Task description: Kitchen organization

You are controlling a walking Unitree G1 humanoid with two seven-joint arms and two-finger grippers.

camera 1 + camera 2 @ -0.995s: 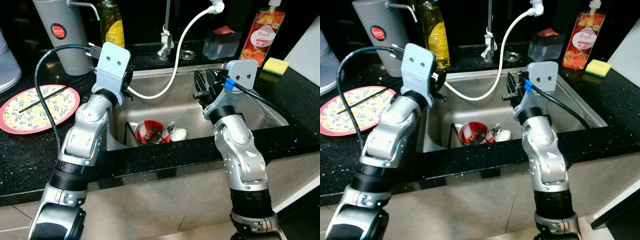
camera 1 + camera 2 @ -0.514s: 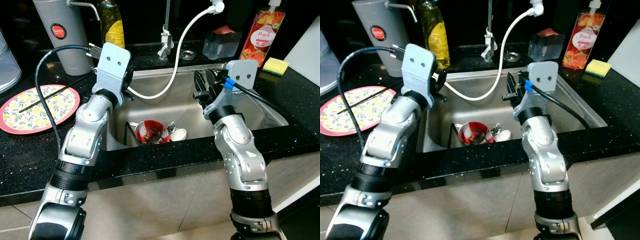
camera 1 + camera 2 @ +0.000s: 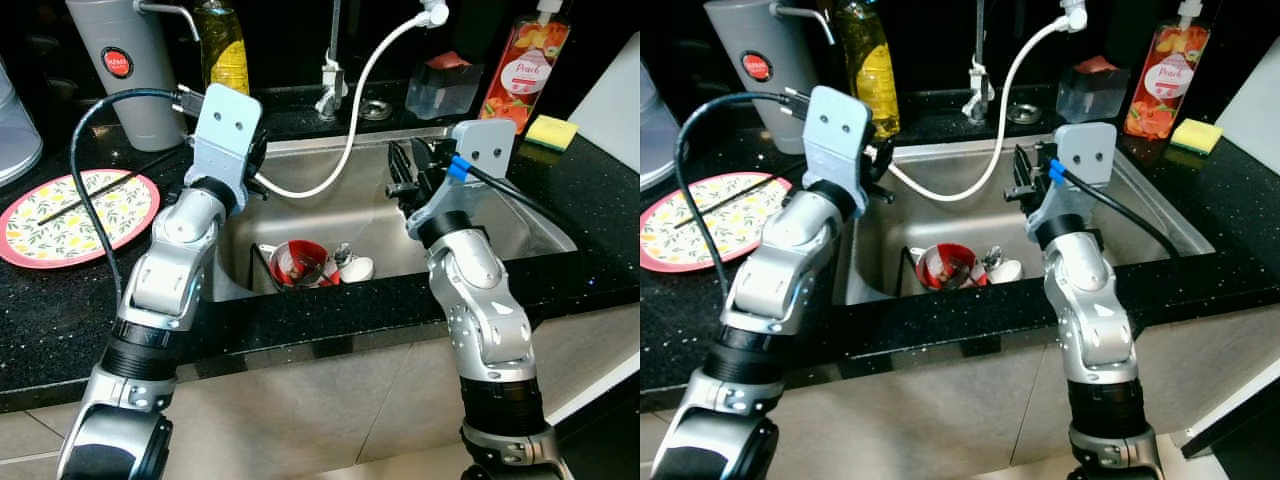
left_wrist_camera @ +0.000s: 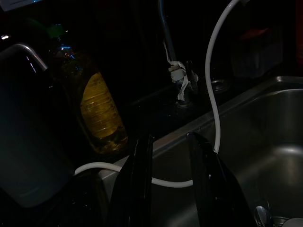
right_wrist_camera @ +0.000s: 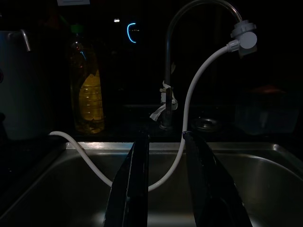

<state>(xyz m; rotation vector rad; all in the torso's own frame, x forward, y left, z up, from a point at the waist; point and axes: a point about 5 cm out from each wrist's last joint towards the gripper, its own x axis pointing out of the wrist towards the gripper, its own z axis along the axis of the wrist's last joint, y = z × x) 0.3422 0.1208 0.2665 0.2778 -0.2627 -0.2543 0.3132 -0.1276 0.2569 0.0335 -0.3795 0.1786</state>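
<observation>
Looking down from the head camera, you have the black speckled countertop (image 3: 60,310) wrapping a steel sink (image 3: 520,225) at the centre. Both silver arms reach over its front edge. Your left gripper (image 4: 168,156) hangs over the sink's left rim, at about 10 o'clock from the basin's middle; its two black fingers (image 4: 139,184) stand a narrow gap apart with nothing between them. Your right gripper (image 5: 163,156) hovers above the basin at about 2 o'clock from the dishes, fingers likewise set narrowly apart and empty.

At 11 o'clock on the counter stands a grey jug (image 3: 125,70) with a red round label, and just beside it, toward 12 o'clock, a bottle of yellow liquid (image 3: 222,45). The tap (image 3: 330,70) rises at 12 o'clock behind the sink, and a white hose (image 3: 350,140) loops from its spout down across the basin to the left rim. At 9 o'clock lies a flowered plate (image 3: 75,215) with a pink rim and a dark stick resting across it.

Down in the basin at 6 o'clock, against the front wall, sits a red bowl (image 3: 298,262) with cutlery in it, touching a small white cup (image 3: 355,268). At 1 o'clock you see a clear box (image 3: 440,85), a peach soap bottle (image 3: 520,65) and a yellow sponge (image 3: 550,130).
</observation>
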